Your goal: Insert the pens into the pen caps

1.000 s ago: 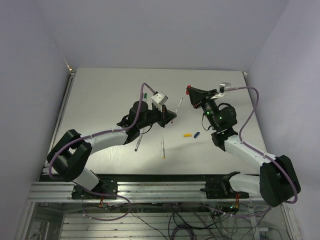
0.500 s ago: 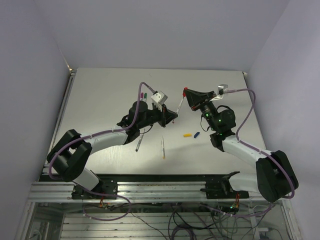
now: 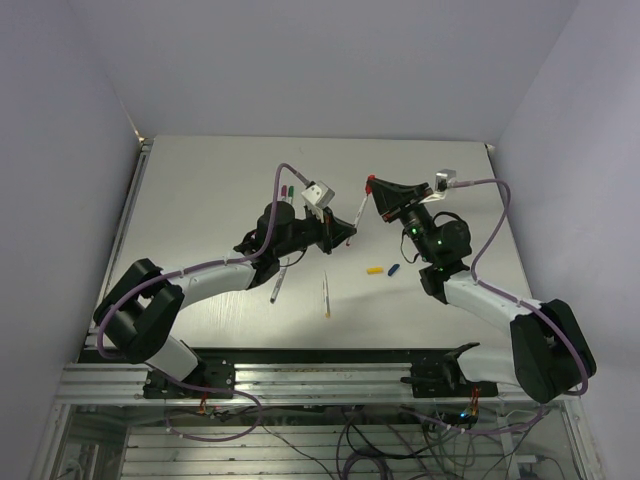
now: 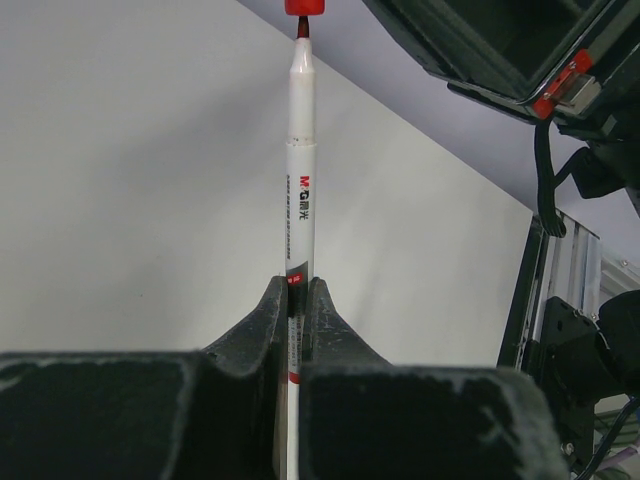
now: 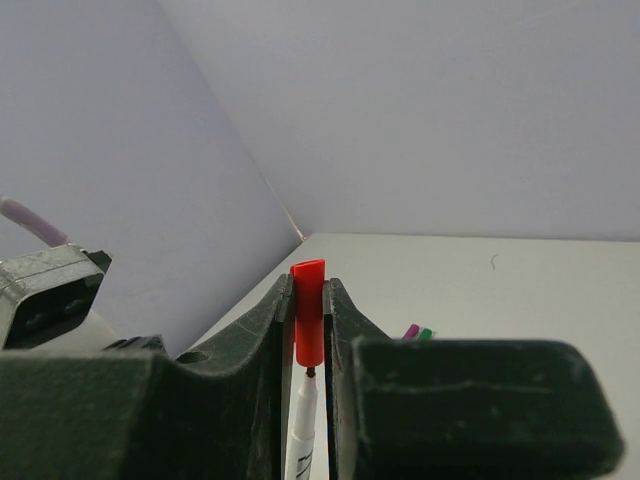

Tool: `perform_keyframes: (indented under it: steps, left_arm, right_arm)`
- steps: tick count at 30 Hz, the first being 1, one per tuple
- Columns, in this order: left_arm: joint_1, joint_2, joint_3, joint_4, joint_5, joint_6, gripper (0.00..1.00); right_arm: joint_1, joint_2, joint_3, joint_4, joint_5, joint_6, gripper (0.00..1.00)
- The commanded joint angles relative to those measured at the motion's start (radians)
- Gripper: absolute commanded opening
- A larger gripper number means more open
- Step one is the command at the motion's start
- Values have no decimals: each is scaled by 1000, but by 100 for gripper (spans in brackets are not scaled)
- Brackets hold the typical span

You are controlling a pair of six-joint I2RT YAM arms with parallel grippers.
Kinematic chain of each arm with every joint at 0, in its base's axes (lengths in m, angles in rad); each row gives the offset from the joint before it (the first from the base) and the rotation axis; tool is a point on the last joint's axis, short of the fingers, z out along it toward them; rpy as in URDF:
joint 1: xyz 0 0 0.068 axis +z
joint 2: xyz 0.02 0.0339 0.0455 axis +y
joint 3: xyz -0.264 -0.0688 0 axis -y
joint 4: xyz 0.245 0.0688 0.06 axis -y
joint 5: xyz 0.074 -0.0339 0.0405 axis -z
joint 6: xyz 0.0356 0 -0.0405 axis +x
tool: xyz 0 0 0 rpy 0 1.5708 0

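My left gripper [image 3: 345, 233] is shut on a white-barrelled pen [image 3: 358, 212] and holds it above the table, red tip pointing up and right. In the left wrist view the pen [image 4: 300, 180] rises from between the jaws [image 4: 297, 285] to the red cap [image 4: 305, 6]. My right gripper [image 3: 376, 186] is shut on the red cap [image 3: 371, 182]. In the right wrist view the cap [image 5: 309, 320] stands between the jaws [image 5: 308, 285], and the pen's tip [image 5: 303, 420] is right at its mouth.
A yellow cap [image 3: 375, 270] and a blue cap [image 3: 394, 269] lie on the table below the grippers. Two loose pens lie nearer the front, one [image 3: 277, 285] and another [image 3: 326, 295]. Magenta [image 3: 284, 190] and green [image 3: 291, 190] caps show behind the left arm.
My right gripper has moved left with the red cap, towards the pen. It has brought the cap's mouth up to the pen's tip.
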Motion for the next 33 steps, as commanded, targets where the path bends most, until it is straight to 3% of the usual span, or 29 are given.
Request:
perform_keyframes:
  steps: [1,25,33]
  left_arm:
    - [-6,-22,31,56,33,-3,7]
    - [-5,-6,11,241,-39,-143,7]
    - [-5,-9,20,349,-99,-197,7]
  right_arm:
    - [2,10,-8,40,-9,-7,0]
    - [28,39,-69,58,-75,70,0]
    - [59,58,-61,-54,-77,57,0]
